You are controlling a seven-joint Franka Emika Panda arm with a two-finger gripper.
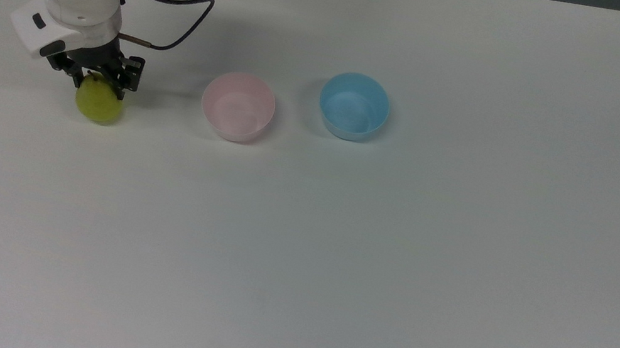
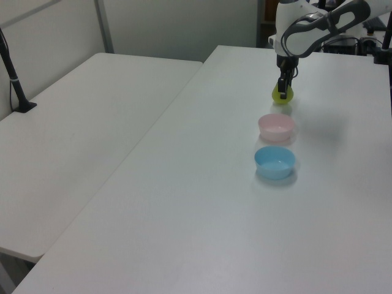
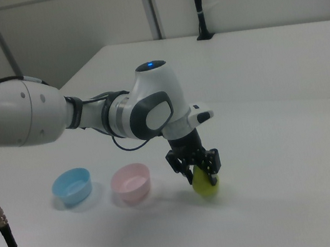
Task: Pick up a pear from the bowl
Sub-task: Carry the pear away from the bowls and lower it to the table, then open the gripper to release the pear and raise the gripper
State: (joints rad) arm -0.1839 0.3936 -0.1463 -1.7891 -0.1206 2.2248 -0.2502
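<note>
The yellow-green pear (image 1: 99,102) (image 2: 281,95) (image 3: 204,184) is low over or on the white table, left of the pink bowl (image 1: 238,106) in the top view. My gripper (image 1: 99,78) (image 3: 200,171) is shut on the pear's upper end, pointing down. The pink bowl (image 2: 276,127) (image 3: 131,182) is empty and stands well apart from the pear.
A light blue bowl (image 1: 354,106) (image 2: 275,162) (image 3: 72,184) stands empty beside the pink one. The arm's cable (image 1: 171,41) loops above the gripper. A second white table (image 2: 73,141) adjoins in the left view, and a black post (image 3: 197,4) stands on the far table in the right view.
</note>
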